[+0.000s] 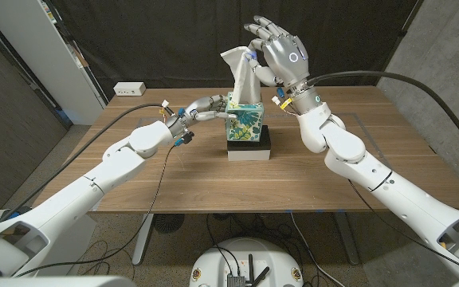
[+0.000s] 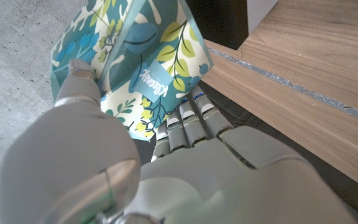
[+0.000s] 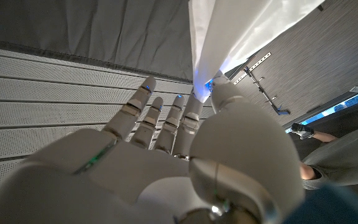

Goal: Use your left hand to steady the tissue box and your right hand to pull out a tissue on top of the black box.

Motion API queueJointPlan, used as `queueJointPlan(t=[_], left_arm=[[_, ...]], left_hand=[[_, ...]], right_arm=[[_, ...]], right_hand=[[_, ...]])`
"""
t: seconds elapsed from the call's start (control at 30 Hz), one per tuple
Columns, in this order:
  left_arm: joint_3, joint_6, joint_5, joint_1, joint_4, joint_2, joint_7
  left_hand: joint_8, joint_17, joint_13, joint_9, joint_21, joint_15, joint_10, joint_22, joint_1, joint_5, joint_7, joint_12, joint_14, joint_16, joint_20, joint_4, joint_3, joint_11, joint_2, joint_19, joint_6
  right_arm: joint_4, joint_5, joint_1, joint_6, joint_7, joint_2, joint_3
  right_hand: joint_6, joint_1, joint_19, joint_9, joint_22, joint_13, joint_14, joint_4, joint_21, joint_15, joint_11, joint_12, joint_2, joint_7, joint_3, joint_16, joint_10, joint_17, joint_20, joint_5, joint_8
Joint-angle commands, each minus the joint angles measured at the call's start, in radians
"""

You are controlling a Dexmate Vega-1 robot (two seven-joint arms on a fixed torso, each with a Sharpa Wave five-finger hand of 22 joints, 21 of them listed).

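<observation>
A floral tissue box (image 1: 245, 122) stands on a black box (image 1: 250, 149) at the table's middle. My left hand (image 1: 205, 108) presses against the box's left side; in the left wrist view its fingers (image 2: 188, 118) lie on the patterned tissue box (image 2: 138, 68). My right hand (image 1: 281, 54) is raised above the box and pinches a white tissue (image 1: 241, 73) that stretches up from the box's top. The right wrist view shows the tissue (image 3: 241, 37) held between the thumb and a finger of my right hand (image 3: 185, 155).
A white power strip (image 1: 130, 88) lies at the table's far left corner. A white cabinet (image 1: 46, 56) stands left of the wooden table (image 1: 213, 183), and a dark curtain hangs behind. A person (image 3: 328, 162) shows at the right wrist view's edge.
</observation>
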Motion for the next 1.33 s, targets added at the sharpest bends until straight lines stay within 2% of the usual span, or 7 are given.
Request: queueJointPlan(t=[0.03, 0.73, 1.33], left_arm=[[0.001, -0.009, -0.004, -0.009, 0.010, -0.002, -0.011], [-0.009, -0.017, -0.011, 0.008, -0.009, 0.014, -0.014], [0.017, -0.047, -0.015, -0.063, 0.077, -0.020, -0.076]], left_hand=[[0.007, 0.000, 0.002, 0.004, 0.001, -0.020, 0.002, 0.005, -0.005, 0.004, 0.026, -0.005, -0.003, -0.002, -0.003, 0.011, 0.021, -0.008, 0.004, 0.001, 0.030], [0.008, -0.001, 0.002, 0.004, 0.001, -0.020, 0.004, 0.005, -0.006, 0.004, 0.025, -0.003, -0.002, -0.001, -0.003, 0.009, 0.024, -0.008, 0.001, 0.001, 0.032], [0.008, -0.001, 0.002, 0.004, 0.001, -0.020, 0.003, 0.005, -0.008, 0.004, 0.026, -0.004, -0.002, -0.002, -0.003, 0.010, 0.026, -0.004, 0.000, 0.001, 0.030]], right_arm=[[0.012, -0.008, 0.017, -0.018, -0.038, 0.015, -0.002], [0.028, -0.019, 0.035, -0.061, -0.107, 0.041, -0.005], [0.068, -0.021, 0.057, -0.122, -0.199, 0.073, -0.002]], right_hand=[[0.008, 0.012, 0.008, 0.002, 0.004, 0.005, 0.002, 0.000, -0.002, -0.122, -0.004, 0.003, 0.006, -0.007, -0.006, 0.005, 0.012, 0.002, -0.035, 0.000, 0.005], [0.008, 0.016, 0.008, -0.005, 0.004, 0.006, 0.001, 0.002, -0.004, -0.123, -0.008, 0.000, 0.009, -0.009, -0.018, 0.006, 0.015, 0.004, -0.037, 0.001, 0.009], [0.011, 0.019, 0.010, -0.011, 0.004, 0.006, 0.003, 0.002, -0.005, -0.126, -0.013, 0.000, 0.010, -0.014, -0.028, 0.008, 0.023, 0.005, -0.038, 0.001, 0.013]])
